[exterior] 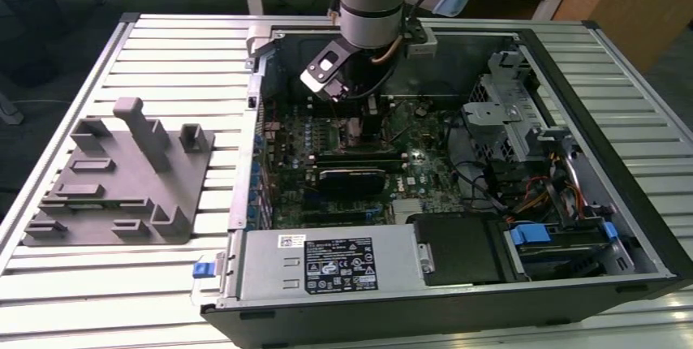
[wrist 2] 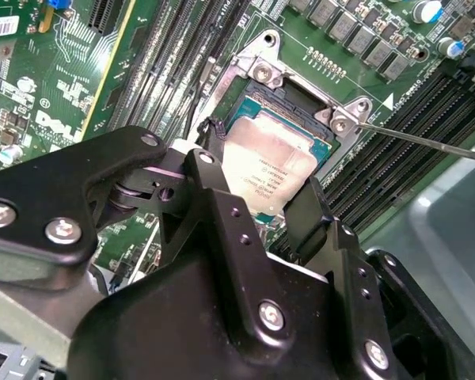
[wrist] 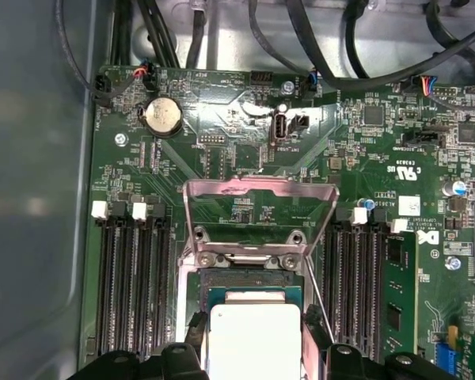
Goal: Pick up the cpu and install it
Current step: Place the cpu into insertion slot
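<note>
Black two-finger gripper [wrist 2: 253, 186] is narrow, clamped on two opposite edges of the small flat square silver-topped cpu [wrist 2: 271, 158]. The cpu is level in or just above the dark metal-edged socket frame [wrist 2: 263, 73]; cannot tell which. The hinged metal load plate [wrist: 257, 207] stands open on the green motherboard [wrist: 222, 150].

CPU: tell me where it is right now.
In both wrist views the cpu sits at the open socket on the motherboard, between the two banks of memory slots.
</note>
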Motion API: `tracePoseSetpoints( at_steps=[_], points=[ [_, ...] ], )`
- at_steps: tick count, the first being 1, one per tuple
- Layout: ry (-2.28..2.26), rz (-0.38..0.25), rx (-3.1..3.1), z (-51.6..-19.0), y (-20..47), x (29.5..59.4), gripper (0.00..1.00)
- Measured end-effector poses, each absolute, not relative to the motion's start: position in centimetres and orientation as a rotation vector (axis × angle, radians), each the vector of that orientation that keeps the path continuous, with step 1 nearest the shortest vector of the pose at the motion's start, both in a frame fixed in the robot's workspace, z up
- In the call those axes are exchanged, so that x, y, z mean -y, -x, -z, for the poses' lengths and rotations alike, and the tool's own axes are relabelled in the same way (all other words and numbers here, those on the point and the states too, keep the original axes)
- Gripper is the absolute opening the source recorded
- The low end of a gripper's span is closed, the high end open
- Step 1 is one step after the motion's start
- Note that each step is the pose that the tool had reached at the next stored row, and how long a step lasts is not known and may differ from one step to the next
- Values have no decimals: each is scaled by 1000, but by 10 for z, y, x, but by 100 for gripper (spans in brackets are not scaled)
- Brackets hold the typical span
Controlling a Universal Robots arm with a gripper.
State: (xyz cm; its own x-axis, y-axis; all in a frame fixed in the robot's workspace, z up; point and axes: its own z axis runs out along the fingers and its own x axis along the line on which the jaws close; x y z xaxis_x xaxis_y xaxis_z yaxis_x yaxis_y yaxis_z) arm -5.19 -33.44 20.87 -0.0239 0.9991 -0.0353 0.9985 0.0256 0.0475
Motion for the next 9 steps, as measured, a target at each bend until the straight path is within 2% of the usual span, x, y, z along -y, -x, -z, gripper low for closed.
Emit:
tracePoseSetpoints(
  at_steps=[9],
  points=[
    [-2157, -14, -2202, -202, 52, 334, 55]
  ],
)
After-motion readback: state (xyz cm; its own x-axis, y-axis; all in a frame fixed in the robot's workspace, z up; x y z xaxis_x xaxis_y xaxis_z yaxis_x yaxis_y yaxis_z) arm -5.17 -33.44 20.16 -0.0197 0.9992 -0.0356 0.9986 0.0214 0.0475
